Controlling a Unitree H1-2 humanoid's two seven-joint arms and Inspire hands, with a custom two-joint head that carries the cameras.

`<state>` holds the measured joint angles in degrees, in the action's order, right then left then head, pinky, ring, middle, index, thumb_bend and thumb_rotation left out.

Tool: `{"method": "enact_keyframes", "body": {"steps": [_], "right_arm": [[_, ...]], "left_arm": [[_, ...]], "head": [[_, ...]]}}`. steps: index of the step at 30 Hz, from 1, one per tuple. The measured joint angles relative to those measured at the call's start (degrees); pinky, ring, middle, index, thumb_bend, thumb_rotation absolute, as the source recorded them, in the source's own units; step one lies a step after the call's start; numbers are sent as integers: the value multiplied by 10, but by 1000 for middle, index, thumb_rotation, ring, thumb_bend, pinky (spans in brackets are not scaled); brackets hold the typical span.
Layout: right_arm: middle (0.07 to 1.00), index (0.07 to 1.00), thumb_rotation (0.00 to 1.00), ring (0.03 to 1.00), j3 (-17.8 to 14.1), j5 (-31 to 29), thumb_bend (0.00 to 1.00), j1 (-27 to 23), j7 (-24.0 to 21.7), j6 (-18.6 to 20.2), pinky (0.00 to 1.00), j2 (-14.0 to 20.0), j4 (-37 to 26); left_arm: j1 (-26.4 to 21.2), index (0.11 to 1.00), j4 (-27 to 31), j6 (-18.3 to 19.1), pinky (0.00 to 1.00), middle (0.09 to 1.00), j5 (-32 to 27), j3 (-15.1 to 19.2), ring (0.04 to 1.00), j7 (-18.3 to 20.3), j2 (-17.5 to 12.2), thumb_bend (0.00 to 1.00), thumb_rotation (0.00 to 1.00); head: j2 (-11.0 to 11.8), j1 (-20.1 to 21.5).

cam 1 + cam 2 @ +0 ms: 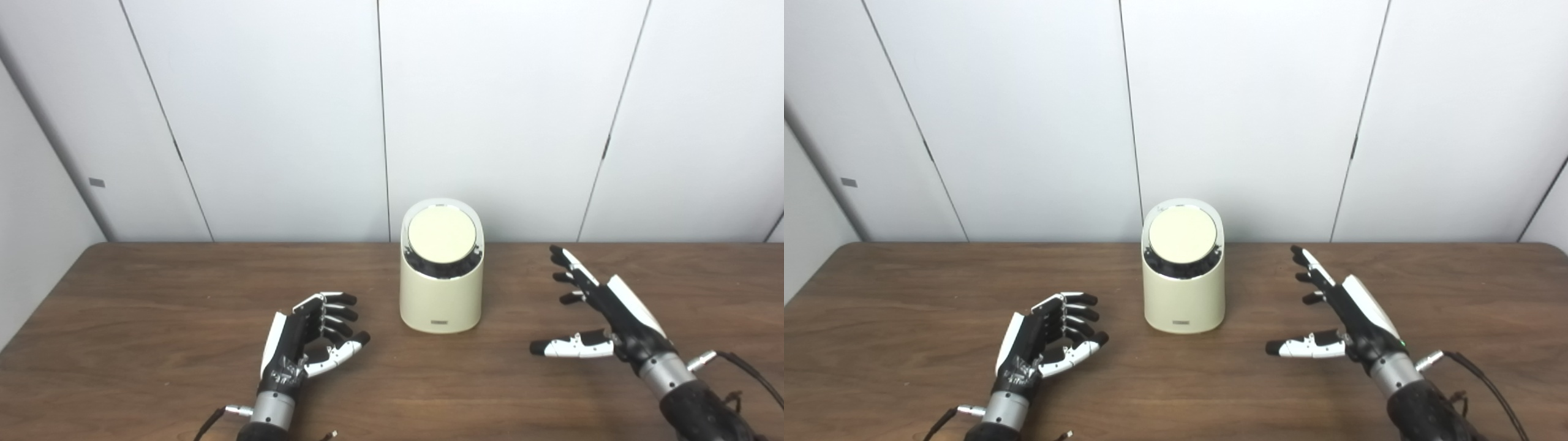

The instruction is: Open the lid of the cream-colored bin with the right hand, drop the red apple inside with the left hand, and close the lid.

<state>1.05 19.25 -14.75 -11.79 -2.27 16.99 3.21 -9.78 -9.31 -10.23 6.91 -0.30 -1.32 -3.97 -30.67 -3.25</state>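
Note:
The cream-colored bin stands upright on the wooden table, near the middle toward the back. Its round tilted lid lies shut on top. No red apple is in view. My left hand hovers above the table to the left of the bin and nearer to me, fingers loosely curled, thumb apart, holding nothing. My right hand hovers to the right of the bin with its fingers spread wide, empty, palm facing the bin. Neither hand touches the bin.
White wall panels stand close behind the table's far edge. Cables trail from both wrists near the front edge. Nothing else lies on the table.

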Motion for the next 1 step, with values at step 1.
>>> {"method": "enact_keyframes", "body": {"steps": [1], "right_arm": [[937,975,216,853,1,-6,784,6,4,-11,695,-3,9]], "left_arm": [[0,655,0,0,415,590,-3,0,503,0,-1,623,0]], "head": [[1,3]]}}
